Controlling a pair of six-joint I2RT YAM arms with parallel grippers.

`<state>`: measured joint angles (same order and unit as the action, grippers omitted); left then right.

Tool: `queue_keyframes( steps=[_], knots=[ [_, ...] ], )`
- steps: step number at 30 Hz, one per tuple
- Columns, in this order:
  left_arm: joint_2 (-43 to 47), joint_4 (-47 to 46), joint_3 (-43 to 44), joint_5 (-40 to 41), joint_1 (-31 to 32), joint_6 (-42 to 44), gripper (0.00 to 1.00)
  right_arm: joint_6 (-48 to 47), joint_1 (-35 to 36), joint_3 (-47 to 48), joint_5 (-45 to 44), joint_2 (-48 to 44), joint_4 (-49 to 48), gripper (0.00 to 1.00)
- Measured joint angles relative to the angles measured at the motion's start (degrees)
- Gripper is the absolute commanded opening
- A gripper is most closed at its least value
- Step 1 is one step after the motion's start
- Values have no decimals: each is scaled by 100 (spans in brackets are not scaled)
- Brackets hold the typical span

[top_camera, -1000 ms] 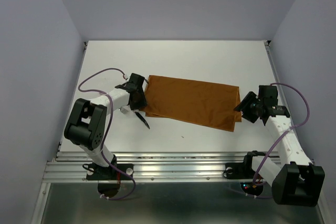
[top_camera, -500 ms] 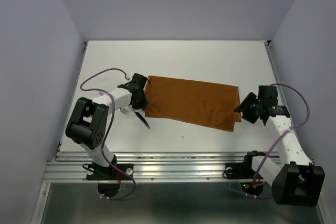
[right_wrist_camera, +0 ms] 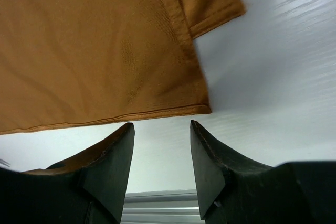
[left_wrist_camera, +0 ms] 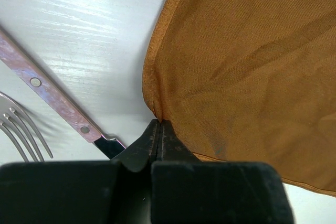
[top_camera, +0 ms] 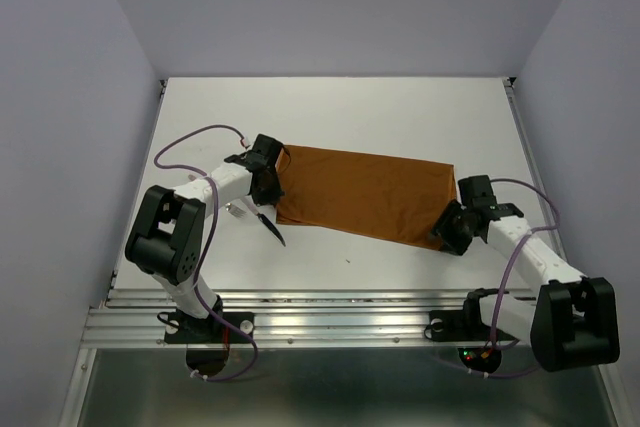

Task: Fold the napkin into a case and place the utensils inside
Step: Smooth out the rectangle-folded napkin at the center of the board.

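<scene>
Rust-orange napkin lies on the table, folded long, its left edge clamped in my left jaws, my right jaws apart just short of its near right corner; pulling before they close could skew the fold or sweep the knife beside it.

I read the workspace as a three-sided enclosure. The back wall, left wall and right wall are plain, matte, pale lavender panels that meet the table at its edges. The table has a flat white top. In the wrist views I read a faint brushed grain on it, with soft streaked highlights. Lighting is even and diffuse. A slotted aluminium rail runs along the near edge, and below it I see a dim grey surface. A thin metal strip borders the table's right edge.
</scene>
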<state>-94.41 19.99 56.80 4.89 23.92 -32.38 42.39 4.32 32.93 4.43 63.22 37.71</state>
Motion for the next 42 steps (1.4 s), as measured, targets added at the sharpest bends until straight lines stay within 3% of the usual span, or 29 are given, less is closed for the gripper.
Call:
queue_keyframes(
  steps=[4,22,24,25,33,34,37,42],
  knots=[
    [0,17,0,-17,0,20,0,295,291,-138,-212,111,-188,52],
    [0,74,35,-22,0,68,0,719,356,-278,-1261,26,-256,51],
    [0,85,35,-15,0,76,0,713,356,-278,-1263,28,-256,47],
    [0,87,35,-15,0,81,0,693,356,-278,-1257,37,-260,38],
    [0,109,96,-15,0,87,0,514,402,-341,-1034,81,-461,30],
    [0,107,111,-15,0,87,0,498,409,-341,-1021,81,-472,19],
    [0,109,144,-15,0,105,0,474,413,-356,-988,81,-490,1],
    [0,111,144,-15,0,127,0,472,442,-363,-986,20,-518,1]
  ],
)
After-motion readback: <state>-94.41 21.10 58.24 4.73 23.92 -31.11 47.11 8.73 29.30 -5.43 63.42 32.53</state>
